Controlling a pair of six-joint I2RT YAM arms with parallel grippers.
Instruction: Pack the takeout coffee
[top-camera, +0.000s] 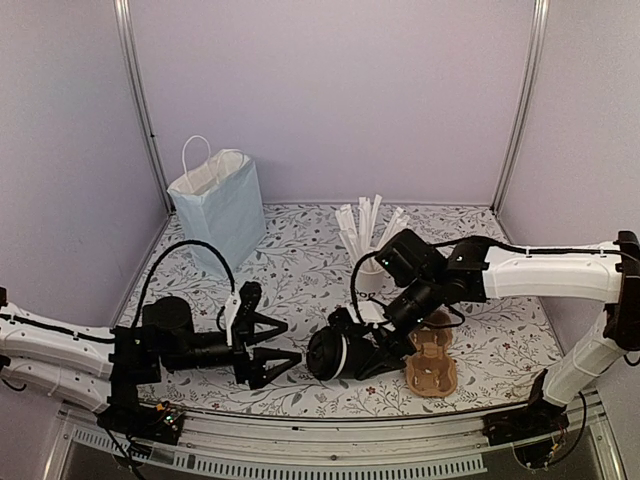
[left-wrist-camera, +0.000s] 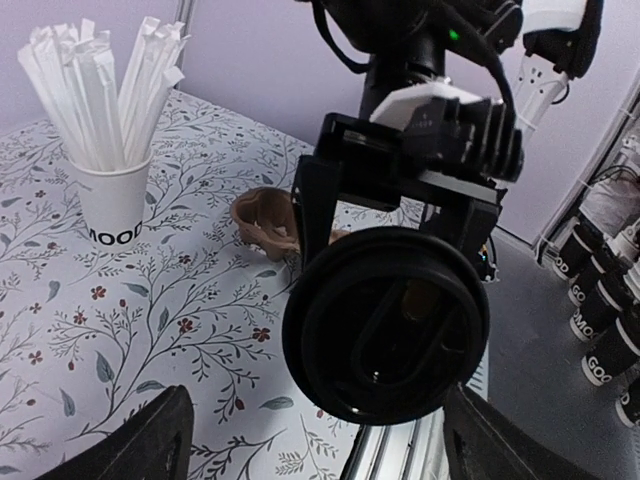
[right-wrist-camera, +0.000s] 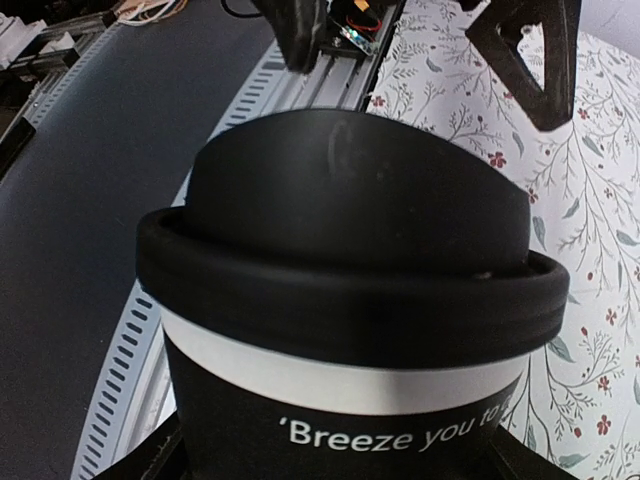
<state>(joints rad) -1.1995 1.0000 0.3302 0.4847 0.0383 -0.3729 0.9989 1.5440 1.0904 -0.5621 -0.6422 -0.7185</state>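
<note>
Floral-print tabletop (top-camera: 300, 270), near front edge: the right gripper (top-camera: 350, 354) is clamped around the black paper takeout coffee cup with a black lid (top-camera: 326, 356) and holds it on its side. The lid faces the left gripper (top-camera: 291, 342), whose fingers are spread wide just beside it without touching.

Takeout coffee cup (right-wrist-camera: 330, 420), black lid (right-wrist-camera: 350, 200), white band, lettering 'Breeze you to', seated between the fingers (right-wrist-camera: 150, 462) of the right gripper (right-wrist-camera: 335, 468), floral table (right-wrist-camera: 590, 300) and slotted rail (right-wrist-camera: 150, 330) beyond the fingertips.
</note>
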